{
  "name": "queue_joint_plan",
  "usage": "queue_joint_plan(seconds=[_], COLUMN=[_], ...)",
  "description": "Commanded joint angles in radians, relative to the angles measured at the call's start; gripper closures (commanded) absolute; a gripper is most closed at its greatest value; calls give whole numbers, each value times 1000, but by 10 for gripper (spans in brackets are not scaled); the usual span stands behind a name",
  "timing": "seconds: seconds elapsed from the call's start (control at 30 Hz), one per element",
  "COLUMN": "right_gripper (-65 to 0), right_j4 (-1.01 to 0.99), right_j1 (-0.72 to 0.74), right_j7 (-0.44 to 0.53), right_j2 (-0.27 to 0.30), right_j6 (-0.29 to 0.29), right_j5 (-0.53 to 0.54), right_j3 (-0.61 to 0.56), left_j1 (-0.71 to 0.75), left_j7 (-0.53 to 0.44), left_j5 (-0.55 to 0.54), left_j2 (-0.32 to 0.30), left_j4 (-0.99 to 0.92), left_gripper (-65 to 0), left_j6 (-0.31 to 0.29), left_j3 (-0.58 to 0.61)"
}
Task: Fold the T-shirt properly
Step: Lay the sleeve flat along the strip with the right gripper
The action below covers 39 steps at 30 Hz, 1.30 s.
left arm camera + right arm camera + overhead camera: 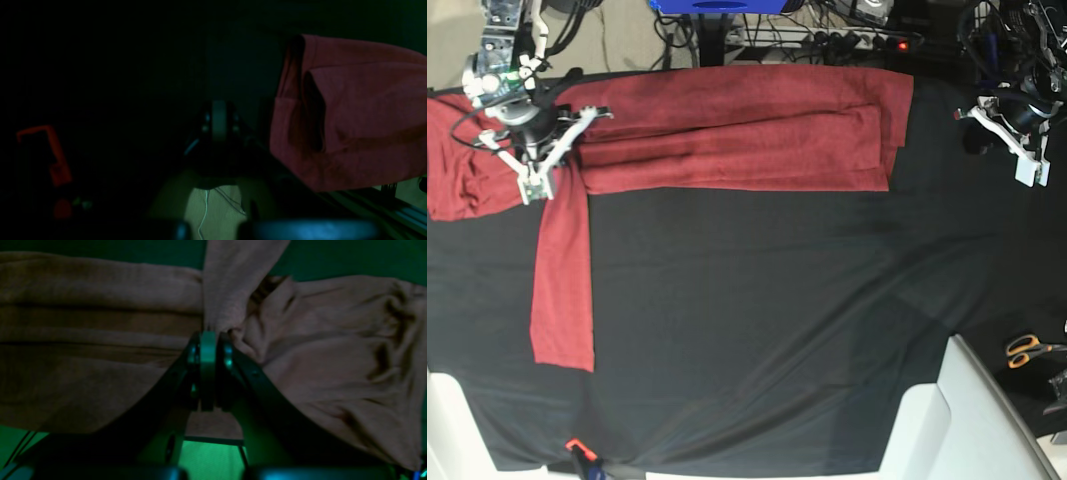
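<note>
T-shirt lies folded into a long band along the 12 o'clock edge of the black tablecloth, one sleeve trailing toward 6 o'clock. Right gripper, at about 10 o'clock, has jaws closed on fabric where the sleeve meets the body, likely to fold the sleeve in. Left gripper hangs off the cloth at 2 o'clock, jaws closed, empty, apparently parked. Scissors lie at 4 o'clock; cables crowd behind the table.
</note>
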Motion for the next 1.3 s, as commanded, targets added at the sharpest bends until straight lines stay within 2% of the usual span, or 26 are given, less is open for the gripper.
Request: queue_joint_plan(seconds=[0.0, 0.1, 0.17, 0.2, 0.3, 0.37, 0.4, 0.57, 0.63, 0.77, 0.83, 1.0, 1.27], right_gripper=[-8, -9, -42, -75, -249, -324, -341, -344, -344, -344, -342, -342, -342], right_j4=[5, -8, -8, -4, -4, 15, 32, 124, 104, -92, -230, -637, -1068], right_j1=[4, 4, 1, -1, -8, -11, -13, 41, 128, 369, 474, 699, 857], right_j7=[19, 17, 16, 14, 14, 14, 14, 12, 8, -77, -72, 49, 227], right_j2=[4, 4, -8, -9, -8, -8, -8, 1, 57, 118, 152, 202, 236], right_j6=[-1, -1, 0, 0, 0, 0, 0, -3, -3, 0, 0, 0, -3], right_j5=[5, 5, 26, 49, 117, 120, 120, 118, 118, 118, 123, 123, 123], right_j3=[2, 2, 3, 3, 3, 2, 2, 8, 3, 13, 13, 13, 13], left_j1=[-1, -1, -1, -1, -1, -1, -1, -1, -1, -1, -1, 5, 10], left_j7=[-14, -14, -14, -14, -14, -14, -14, -14, -14, -14, -14, -14, -15], left_j5=[-14, -14, -14, -14, -14, -14, -14, -14, -14, -14, -14, -14, -14], left_j2=[-17, -17, -17, -17, -17, -17, -17, -17, -17, -16, -16, -16, -17], left_j4=[14, 14, 14, 14, 14, 14, 14, 14, 14, 14, 14, 13, 13], left_gripper=[0, 0, 0, 0, 0, 0, 0, 0, 0, 0, 0, 0, 0], left_j6=[-4, -4, -4, -4, -4, -4, -4, -4, -4, -4, -4, -4, -4], left_j3=[-7, -7, -7, -7, -7, -7, -7, -7, -7, -7, -7, -7, -9])
